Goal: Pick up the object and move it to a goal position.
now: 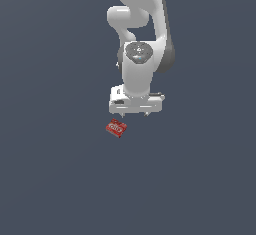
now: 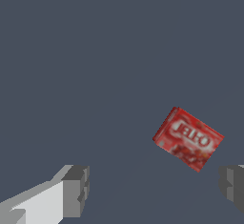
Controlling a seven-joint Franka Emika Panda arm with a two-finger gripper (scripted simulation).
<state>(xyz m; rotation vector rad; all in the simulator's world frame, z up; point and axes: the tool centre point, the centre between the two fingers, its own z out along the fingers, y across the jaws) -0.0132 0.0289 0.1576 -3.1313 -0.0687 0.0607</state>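
My tool (image 1: 135, 114) hangs with its two grey fingers (image 2: 76, 189) spread wide apart and nothing between them, pointing down at the plain dark grey-blue worktop (image 1: 55, 169). The small flat red box with white lettering on its top face (image 1: 116, 128) lies flat on that worktop, turned at an angle, just beside my tool toward the exterior view's left and not touching either finger. In the wrist view the box (image 2: 188, 138) sits off-centre, nearer one finger than the other.

The small red box (image 2: 188, 138) carries white lettering reading "JELLO" on its top face; nothing else is legible.
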